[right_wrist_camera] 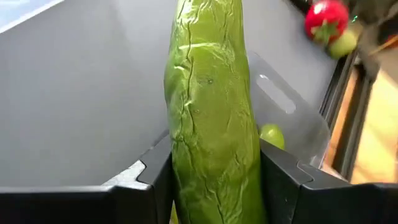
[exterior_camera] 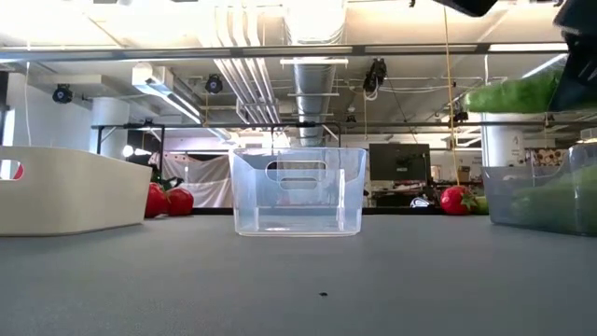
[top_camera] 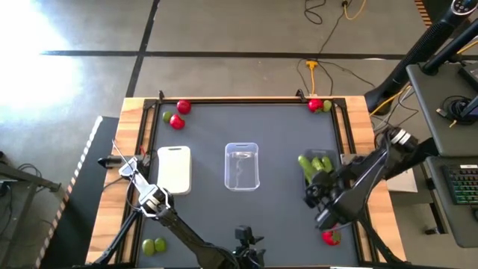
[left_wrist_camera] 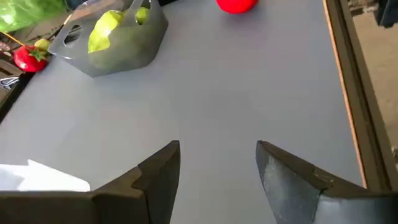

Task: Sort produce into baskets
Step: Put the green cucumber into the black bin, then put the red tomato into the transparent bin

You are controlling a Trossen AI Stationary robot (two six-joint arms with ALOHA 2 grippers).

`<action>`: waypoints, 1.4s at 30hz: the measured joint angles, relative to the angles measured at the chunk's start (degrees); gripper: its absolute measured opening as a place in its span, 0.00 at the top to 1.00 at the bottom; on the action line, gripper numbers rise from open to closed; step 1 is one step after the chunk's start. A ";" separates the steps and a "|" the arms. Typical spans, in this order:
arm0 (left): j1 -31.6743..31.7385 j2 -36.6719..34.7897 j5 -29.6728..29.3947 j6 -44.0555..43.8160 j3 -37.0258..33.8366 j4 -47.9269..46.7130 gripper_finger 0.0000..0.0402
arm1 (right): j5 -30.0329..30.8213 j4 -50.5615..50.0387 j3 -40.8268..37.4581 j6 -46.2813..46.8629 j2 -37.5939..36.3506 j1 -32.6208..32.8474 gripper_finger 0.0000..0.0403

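My right gripper (top_camera: 315,187) is shut on a long green cucumber (right_wrist_camera: 208,118), held above the dark grey basket (top_camera: 328,158). That basket holds green cucumbers. In the low view the cucumber (exterior_camera: 508,93) hangs over the grey basket (exterior_camera: 541,196). My left gripper (top_camera: 123,166) is open and empty, left of the white basket (top_camera: 174,168), its fingers (left_wrist_camera: 155,174) well above the mat. The clear basket (top_camera: 242,166) stands mid-table. Red fruits (top_camera: 183,107) and limes (top_camera: 153,245) lie near the table's corners. My right gripper pinches the cucumber's two long sides (right_wrist_camera: 186,168) between its two fingers. The cucumber runs on past the fingertips. It is lifted clear, about level, above the grey basket.
Two red fruits and a lime (top_camera: 167,116) lie at the far left corner, and a red fruit with a lime (top_camera: 314,105) at the far right. Another red fruit (top_camera: 331,237) lies near my right arm. A raised wooden rim (top_camera: 246,99) borders the mat.
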 joint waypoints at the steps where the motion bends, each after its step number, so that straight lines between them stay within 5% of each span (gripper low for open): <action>1: -0.02 0.00 0.03 -0.40 -0.01 0.19 0.52 | -0.69 1.44 -1.62 0.55 -1.59 -0.66 0.59; 8: -0.07 0.00 2.12 -2.48 -0.46 1.44 0.52 | -6.60 4.79 -12.09 2.88 -6.28 -4.66 0.58; 20: 0.17 0.00 3.41 -6.25 -5.67 13.14 0.52 | -6.57 9.38 -14.18 -5.09 -5.77 -4.80 0.34; 27: -0.08 0.00 4.74 -10.54 -7.96 17.58 0.52 | -11.26 8.10 -7.40 -10.07 -6.04 -2.78 0.23; 34: -0.28 0.00 4.72 -10.90 -7.89 20.23 0.52 | -5.19 9.81 2.53 -7.90 -2.67 7.18 0.20; 42: -0.14 -0.02 5.11 -8.83 -7.91 22.61 0.52 | -5.14 9.79 9.97 -6.31 4.94 16.05 0.23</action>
